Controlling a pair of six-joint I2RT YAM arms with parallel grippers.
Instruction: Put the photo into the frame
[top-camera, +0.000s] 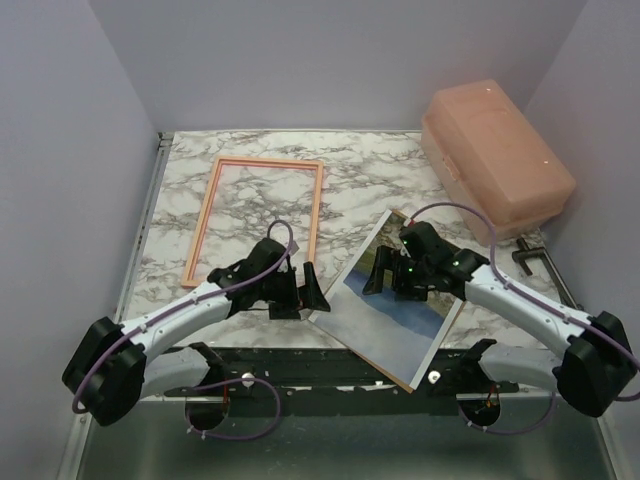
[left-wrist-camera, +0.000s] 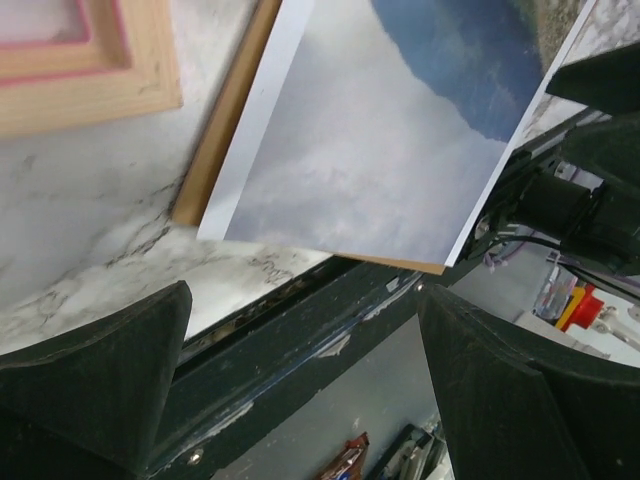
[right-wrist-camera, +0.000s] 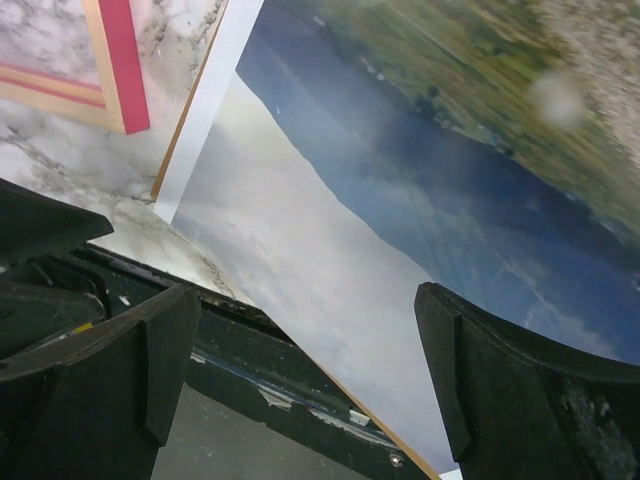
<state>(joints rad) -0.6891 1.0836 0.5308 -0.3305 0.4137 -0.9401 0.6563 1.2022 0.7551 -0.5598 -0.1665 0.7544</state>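
Top external view: the photo (top-camera: 400, 320) lies picture-up at lower centre-right, resting on a brown backing board (left-wrist-camera: 222, 135), its near corner jutting past the worktop (top-camera: 370, 190) edge over the dark rail. The frame (top-camera: 270, 160) lies flat at upper left, its near right corner close to the photo. My right gripper (top-camera: 392, 282) hovers over the photo's upper part and my left gripper (top-camera: 303, 298) sits just beside its left edge; both have their jaws spread wide and hold nothing. I judge this to be the approach to picking up the photo. The next move calls for pinching the thin sheet alone, likely at the overhanging corner, without catching the board or creasing the paper. Bare marble between photo and frame leaves only a short way to carry it across; the pink box (top-camera: 495, 150) at upper right stands clear.
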